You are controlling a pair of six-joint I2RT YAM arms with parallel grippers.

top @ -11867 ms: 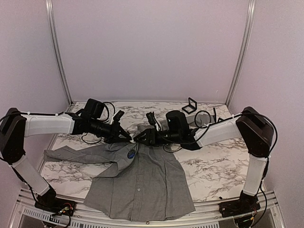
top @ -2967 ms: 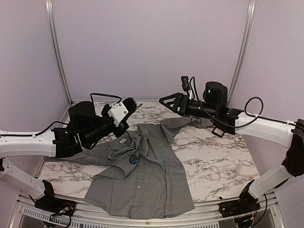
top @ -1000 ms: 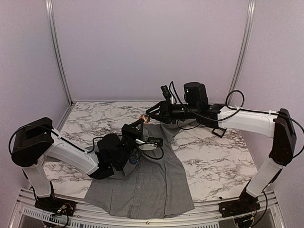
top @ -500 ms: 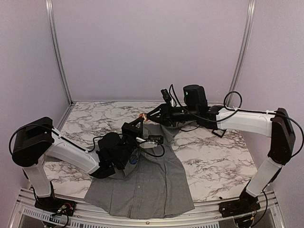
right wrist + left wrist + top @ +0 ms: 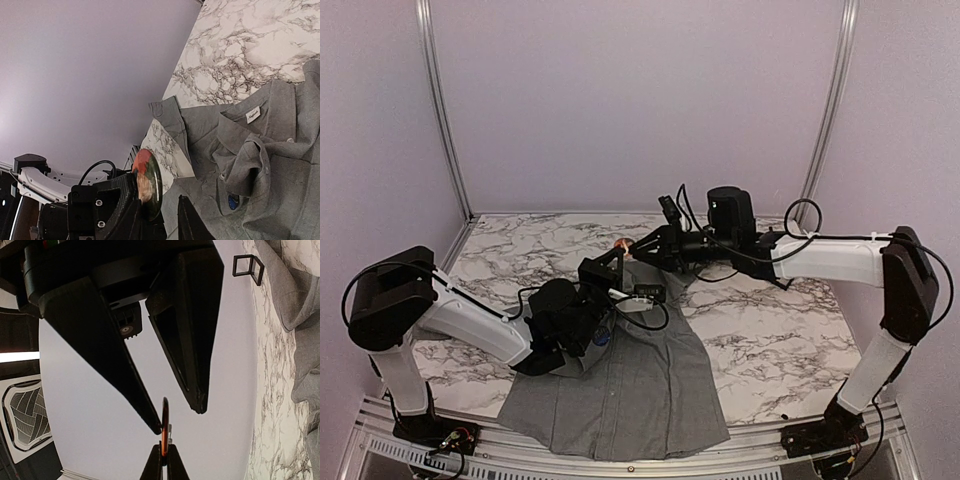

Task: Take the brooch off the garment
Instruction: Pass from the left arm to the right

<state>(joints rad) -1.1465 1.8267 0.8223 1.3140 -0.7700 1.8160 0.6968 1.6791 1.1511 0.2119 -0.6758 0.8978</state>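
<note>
The grey shirt (image 5: 630, 380) lies rumpled on the marble table (image 5: 780, 330), collar to the back; it also shows in the right wrist view (image 5: 270, 145). A small blue badge (image 5: 601, 338) is pinned on its chest (image 5: 233, 201). My left gripper (image 5: 619, 254) is raised above the collar and shut on the rim of a round red-and-green brooch (image 5: 623, 244). In the left wrist view my left gripper (image 5: 164, 460) holds the brooch (image 5: 164, 425) edge-on. My right gripper (image 5: 636, 243) is open with one finger on each side of the brooch (image 5: 148, 182); one finger touches it, the other is apart.
A small black frame stand (image 5: 247, 270) sits on the table at the back right. Black cables hang off both arms above the shirt. Aluminium posts (image 5: 438, 110) stand at the back corners, with lilac walls all round.
My right gripper has moved left and closed in around the brooch that my left gripper holds up. The left arm has hardly moved in the last second.
</note>
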